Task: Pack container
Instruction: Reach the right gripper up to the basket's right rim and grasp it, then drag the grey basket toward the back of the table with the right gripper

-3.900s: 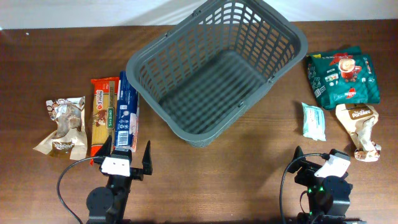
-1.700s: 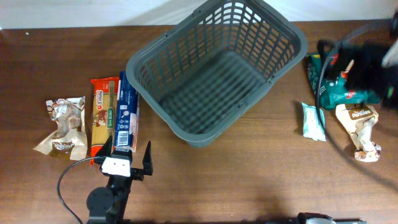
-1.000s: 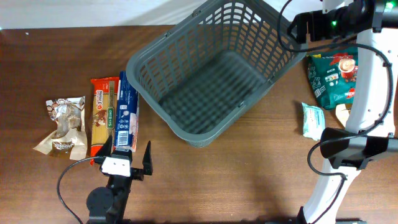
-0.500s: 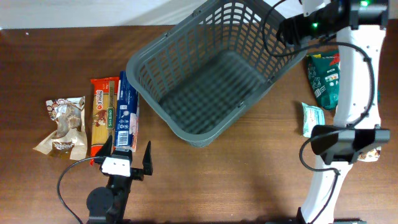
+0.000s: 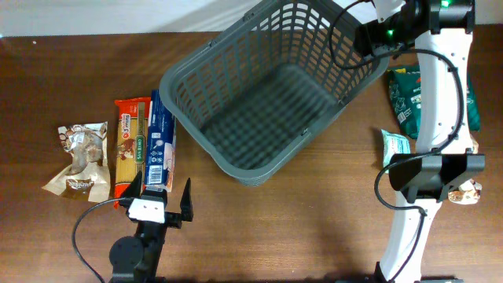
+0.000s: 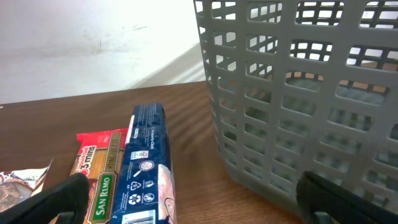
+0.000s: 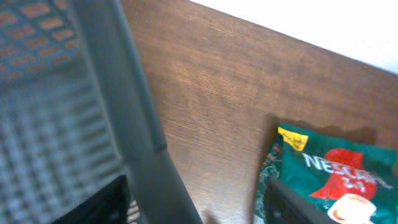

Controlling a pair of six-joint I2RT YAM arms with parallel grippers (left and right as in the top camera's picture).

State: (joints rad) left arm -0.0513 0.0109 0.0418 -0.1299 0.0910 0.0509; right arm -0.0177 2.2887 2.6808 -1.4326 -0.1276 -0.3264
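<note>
Large dark grey lattice-sided plastic basket (image 5: pixel 271 110) sitting diagonally at centre-back of brown wooden table (image 5: pixel 275 228). Right gripper (image 5: pixel 368 37) at its far-right rim, jaws parted astride the rim, not clamped. Left gripper (image 5: pixel 159 191) spread wide, low, near long blue packet (image 5: pixel 161 145).

This looks like a robotics lab bench. A wooden table (image 5: pixel 299 228) stands against a plain white wall (image 6: pixel 93 43). Cabled robot arms (image 5: pixel 428 118) are mounted at its edge, with grocery packets (image 5: pixel 134 149) laid out.
</note>
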